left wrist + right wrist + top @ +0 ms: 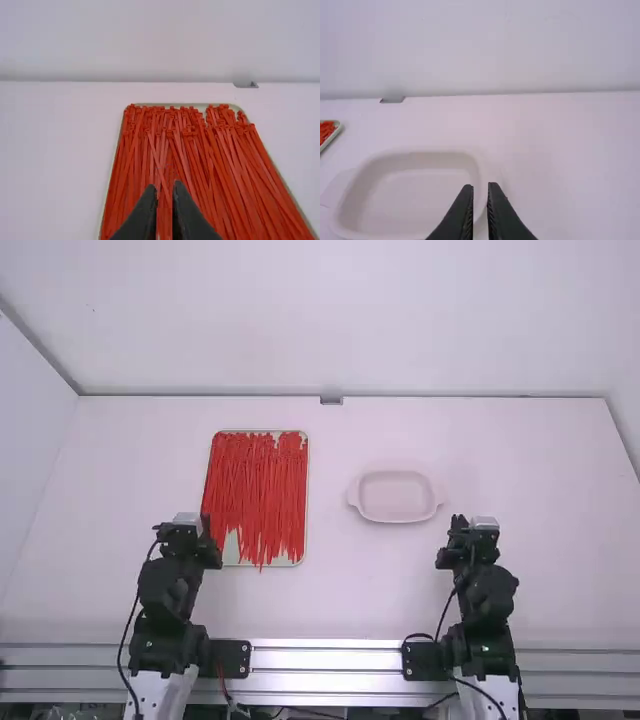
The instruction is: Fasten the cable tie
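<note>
- Cable ties [256, 498]: a thick sheaf of red ties lies loose on a flat, pale tray [232, 556]. The strands run lengthwise from the tray's far edge toward its near edge. A few tips overhang the near rim.
- The tray sits on the white table [520, 470], left of the middle, with its long sides pointing from the near edge to the far edge.
- White dish [395, 517]: shallow, rounded corners, a small lug handle at each end. It stands right of the tray, apart from it, about mid-table.
- Left gripper [164, 188]: it sits at the tray's near left corner, pointing along the ties toward the far edge. The fingers are drawn together with only a thin slit between them, and nothing is caught there. The tips are well clear of the ties.
- Right gripper [480, 186]: it sits on the near side of the dish, by its right-hand end, tips well above the rim. The fingers are likewise nearly closed and hold nothing.
- A small grey bracket [331, 398] sits at the middle of the table's far edge.
</note>
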`<state>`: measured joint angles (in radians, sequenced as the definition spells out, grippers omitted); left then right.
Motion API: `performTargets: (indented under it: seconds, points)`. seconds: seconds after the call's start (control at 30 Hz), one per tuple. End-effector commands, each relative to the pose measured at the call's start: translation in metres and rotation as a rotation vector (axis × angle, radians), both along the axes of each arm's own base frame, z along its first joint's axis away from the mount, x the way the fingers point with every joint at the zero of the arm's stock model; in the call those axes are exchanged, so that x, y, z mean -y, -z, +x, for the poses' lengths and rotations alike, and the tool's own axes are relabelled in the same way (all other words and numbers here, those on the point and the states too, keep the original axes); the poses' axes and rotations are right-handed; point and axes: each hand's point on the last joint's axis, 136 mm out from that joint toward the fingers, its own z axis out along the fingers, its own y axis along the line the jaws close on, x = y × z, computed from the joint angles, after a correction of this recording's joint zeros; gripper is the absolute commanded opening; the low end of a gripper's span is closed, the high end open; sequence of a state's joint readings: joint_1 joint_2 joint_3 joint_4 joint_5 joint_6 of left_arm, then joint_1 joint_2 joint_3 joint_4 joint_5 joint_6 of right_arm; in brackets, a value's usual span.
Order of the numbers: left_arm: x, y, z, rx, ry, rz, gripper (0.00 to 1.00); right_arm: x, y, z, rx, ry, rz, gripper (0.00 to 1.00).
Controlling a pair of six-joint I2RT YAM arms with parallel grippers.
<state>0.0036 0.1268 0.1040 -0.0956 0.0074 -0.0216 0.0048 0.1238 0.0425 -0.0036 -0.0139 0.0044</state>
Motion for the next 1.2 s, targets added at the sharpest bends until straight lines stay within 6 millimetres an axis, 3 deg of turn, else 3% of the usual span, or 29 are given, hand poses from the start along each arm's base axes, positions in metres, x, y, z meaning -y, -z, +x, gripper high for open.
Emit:
performTargets:
  seconds: [0.0, 0.4, 0.67, 1.17]
  points:
    - [0.003, -0.017, 0.001, 0.004, 0.016, -0.021, 0.14, -0.004, -0.02, 0.002, 0.014, -0.014, 0.019, 0.14]
    - [0.017, -0.018, 0.004, -0.189, 0.065, -0.12, 0.33, -0.025, -0.022, 0.012, -0.122, -0.09, 0.058, 0.34]
    - [0.038, -0.04, 0.02, -0.243, 0.177, -0.165, 0.49, -0.038, -0.026, 0.025, -0.217, -0.102, 0.071, 0.5]
    - [0.025, -0.031, 0.053, -0.507, 0.046, -0.214, 0.78, -0.06, -0.025, 0.061, -0.388, -0.113, 0.105, 0.78]
